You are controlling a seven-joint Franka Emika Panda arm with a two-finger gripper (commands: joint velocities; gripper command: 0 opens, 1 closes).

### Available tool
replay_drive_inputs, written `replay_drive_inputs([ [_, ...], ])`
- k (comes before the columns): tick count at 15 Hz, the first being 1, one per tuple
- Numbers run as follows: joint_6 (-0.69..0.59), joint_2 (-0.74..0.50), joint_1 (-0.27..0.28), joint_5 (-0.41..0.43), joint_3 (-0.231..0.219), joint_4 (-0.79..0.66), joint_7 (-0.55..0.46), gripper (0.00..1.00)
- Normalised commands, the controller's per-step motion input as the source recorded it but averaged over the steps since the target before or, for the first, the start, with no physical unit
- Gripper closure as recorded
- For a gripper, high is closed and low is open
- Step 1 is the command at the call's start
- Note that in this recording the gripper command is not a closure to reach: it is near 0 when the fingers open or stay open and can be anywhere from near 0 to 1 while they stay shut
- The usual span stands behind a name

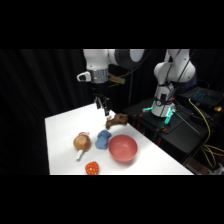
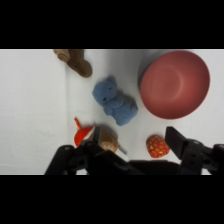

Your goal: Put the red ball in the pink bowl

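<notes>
Gripper [image 1: 103, 106] hangs with fingers spread wide, holding nothing; pink bowl [image 2: 175, 84] sits empty, red ball [image 2: 157, 146] beside it

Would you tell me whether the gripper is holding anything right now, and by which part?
Nothing is held: the gripper hangs open above the table, and the red ball lies on it.

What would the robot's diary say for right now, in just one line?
end effector: up high, holding nothing | ball: on table, near edge | bowl: empty | step: not started
</notes>
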Motion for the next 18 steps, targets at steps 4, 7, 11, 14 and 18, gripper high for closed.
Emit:
replay_drive_inputs([
  [4, 0.01, 0.05, -0.003, -0.017, 0.032, 0.06, 0.03, 0.00],
  [7, 0.09, 0.19, 0.037, 0.009, 0.060, 0.22, 0.07, 0.00],
  [11, 0.15, 0.29, 0.055, 0.064, 0.067, 0.33, 0.05, 0.00],
  [14, 0.17, 0.36, 0.057, 0.077, 0.052, 0.39, 0.05, 0.00],
  [18, 0.09, 0.35, 0.081, 0.077, 0.049, 0.41, 0.07, 0.00],
])
